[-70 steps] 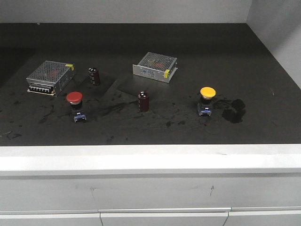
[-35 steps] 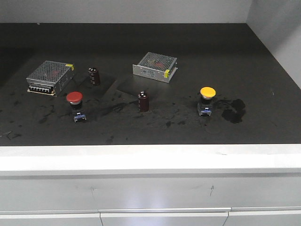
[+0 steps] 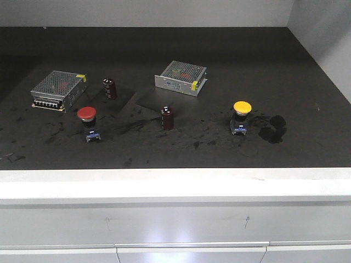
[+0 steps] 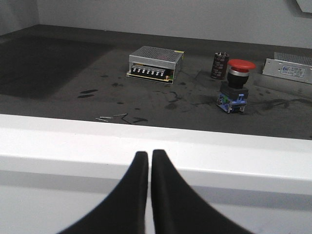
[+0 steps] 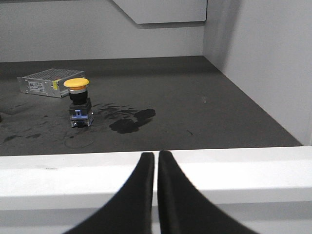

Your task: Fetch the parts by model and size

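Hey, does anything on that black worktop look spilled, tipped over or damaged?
A dark blotch lies just right of the yellow-capped switch, like a spill or stain, and smudges mark the black worktop around the parts. The red-capped switch and both capacitors stand upright.

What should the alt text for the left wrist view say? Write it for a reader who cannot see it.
The left gripper, shut, points over a white ledge toward a dark tabletop. On it stand a red-capped push-button switch at right, a dark capacitor just behind it, and a silver perforated box further left.
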### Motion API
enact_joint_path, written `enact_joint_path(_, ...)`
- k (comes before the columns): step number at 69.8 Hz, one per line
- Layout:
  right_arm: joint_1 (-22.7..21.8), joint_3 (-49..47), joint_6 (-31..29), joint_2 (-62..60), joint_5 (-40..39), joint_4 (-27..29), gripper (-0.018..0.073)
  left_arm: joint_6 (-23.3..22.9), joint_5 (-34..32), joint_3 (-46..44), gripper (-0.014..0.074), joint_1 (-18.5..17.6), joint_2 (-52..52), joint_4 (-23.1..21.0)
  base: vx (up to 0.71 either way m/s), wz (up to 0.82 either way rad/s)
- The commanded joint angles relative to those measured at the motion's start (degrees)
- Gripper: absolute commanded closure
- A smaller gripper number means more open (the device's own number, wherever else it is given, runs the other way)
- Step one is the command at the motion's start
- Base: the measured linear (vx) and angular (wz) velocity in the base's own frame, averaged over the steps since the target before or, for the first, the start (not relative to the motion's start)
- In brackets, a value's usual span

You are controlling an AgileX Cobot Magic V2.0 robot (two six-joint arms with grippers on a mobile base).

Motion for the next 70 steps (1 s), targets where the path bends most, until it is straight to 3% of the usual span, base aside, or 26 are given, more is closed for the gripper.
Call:
enact_joint_path(1, -0.35, 0.49, -0.47, -0.80, -4.28, -0.28, 0.0561, -0.32, -4.42, -0.32, 0.0603, 0.08, -0.41, -0.45, 0.00, 0.00)
enact_joint_path(31, -0.35, 0.49, -0.47, -0.80, -6.34, -0.53, 0.0561, -0.32, -6.64, -0.32, 0.0603, 0.08, -0.41, -0.45, 0.00, 0.00)
enact_joint_path(50, -0.35, -0.89, -0.47, -0.80, -18.83, -0.58, 0.0561, -0.42, -18.56, -1.82, 0.0603, 0.08, -0.41, -0.45, 0.00, 0.00)
enact_joint_path(70, -0.30, -16.38, -0.47, 1.98, -4.98, -0.58, 0.0561, -0.42, -8.62, -21.01, 0.0603, 0.08, 3.80, 4.12, 0.00, 0.00)
